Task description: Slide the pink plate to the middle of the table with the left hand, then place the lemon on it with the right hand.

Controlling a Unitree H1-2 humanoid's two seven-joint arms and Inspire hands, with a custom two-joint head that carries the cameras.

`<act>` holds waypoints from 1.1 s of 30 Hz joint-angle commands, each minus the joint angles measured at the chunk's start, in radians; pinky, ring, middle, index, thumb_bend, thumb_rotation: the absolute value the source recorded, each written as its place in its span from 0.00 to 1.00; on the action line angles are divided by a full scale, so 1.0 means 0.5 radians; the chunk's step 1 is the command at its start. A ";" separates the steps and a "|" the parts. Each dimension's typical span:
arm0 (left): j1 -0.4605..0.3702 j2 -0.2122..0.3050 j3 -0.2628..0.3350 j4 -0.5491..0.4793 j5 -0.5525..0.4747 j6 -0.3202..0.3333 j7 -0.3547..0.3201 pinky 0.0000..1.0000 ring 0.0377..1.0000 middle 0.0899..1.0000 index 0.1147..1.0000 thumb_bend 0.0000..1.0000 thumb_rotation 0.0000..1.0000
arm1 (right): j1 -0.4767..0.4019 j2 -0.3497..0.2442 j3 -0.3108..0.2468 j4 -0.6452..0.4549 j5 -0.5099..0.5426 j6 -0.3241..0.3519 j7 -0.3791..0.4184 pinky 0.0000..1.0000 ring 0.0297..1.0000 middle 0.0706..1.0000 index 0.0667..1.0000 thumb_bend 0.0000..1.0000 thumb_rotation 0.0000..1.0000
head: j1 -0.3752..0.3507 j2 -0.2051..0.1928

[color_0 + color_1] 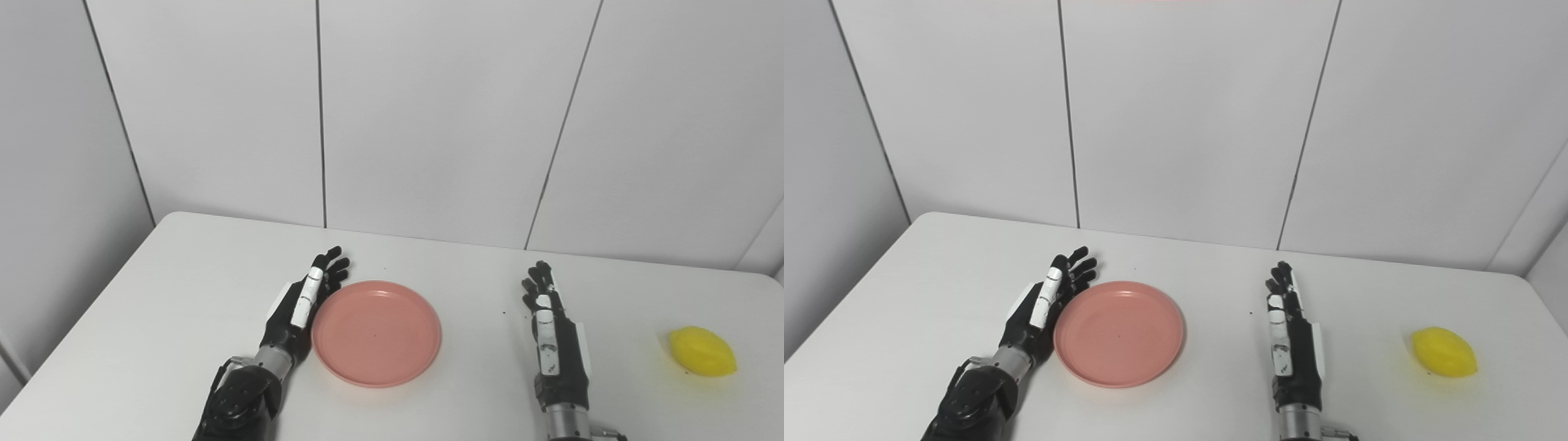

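Observation:
A round pink plate [376, 332] lies flat on the white table, a little left of centre, with nothing on it. My left hand [303, 306] stands edge-on against the plate's left rim, fingers straight and apart, holding nothing. A yellow lemon [702, 351] rests on the table at the far right. My right hand [551, 327] stands edge-on right of the plate, fingers extended, holding nothing. It is well apart from both the plate and the lemon.
The white table [184, 294] has a rounded far-left corner and meets a white panelled wall [429, 122] at the back. A few tiny dark specks [503, 312] lie on the table between the plate and my right hand.

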 commanded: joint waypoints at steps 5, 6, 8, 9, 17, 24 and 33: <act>0.033 -0.109 -0.017 -0.098 -0.032 0.060 0.005 0.94 0.93 0.92 0.92 0.70 1.00 | 0.038 0.050 0.038 0.095 -0.021 -0.037 -0.024 0.95 0.94 0.94 0.95 0.74 1.00 | -0.100 0.033; 0.043 -0.122 -0.015 -0.117 -0.026 0.072 0.019 0.94 0.93 0.92 0.92 0.70 1.00 | 0.038 0.055 0.041 0.096 -0.026 -0.044 -0.030 0.95 0.94 0.94 0.95 0.74 1.00 | -0.117 0.037; 0.060 -0.143 -0.012 -0.151 -0.007 0.088 0.042 0.95 0.93 0.92 0.92 0.70 1.00 | 0.038 0.066 0.042 0.102 -0.029 -0.052 -0.041 0.94 0.94 0.94 0.95 0.72 1.00 | -0.156 0.044; 0.069 -0.155 -0.011 -0.163 -0.006 0.087 0.045 0.95 0.93 0.92 0.92 0.70 1.00 | 0.032 0.074 0.045 0.107 -0.027 -0.055 -0.042 0.94 0.94 0.94 0.95 0.72 1.00 | -0.199 0.050; 0.089 -0.218 -0.016 -0.133 0.036 -0.021 0.069 0.97 0.96 0.94 0.95 0.69 1.00 | 0.034 0.101 0.064 0.115 -0.064 -0.117 -0.065 0.90 0.92 0.93 0.93 0.63 0.99 | -0.234 0.067; 0.095 -0.280 -0.029 -0.100 0.106 -0.121 0.140 0.95 0.95 0.94 0.95 0.67 1.00 | 0.049 0.090 0.069 0.076 -0.050 -0.095 -0.052 0.90 0.92 0.93 0.94 0.62 0.99 | -0.206 0.093; 0.096 -0.340 -0.012 -0.068 0.157 -0.196 0.247 0.92 0.92 0.92 0.91 0.65 1.00 | 0.057 0.077 0.074 0.038 -0.026 -0.051 -0.033 0.92 0.93 0.93 0.94 0.64 0.99 | -0.181 0.114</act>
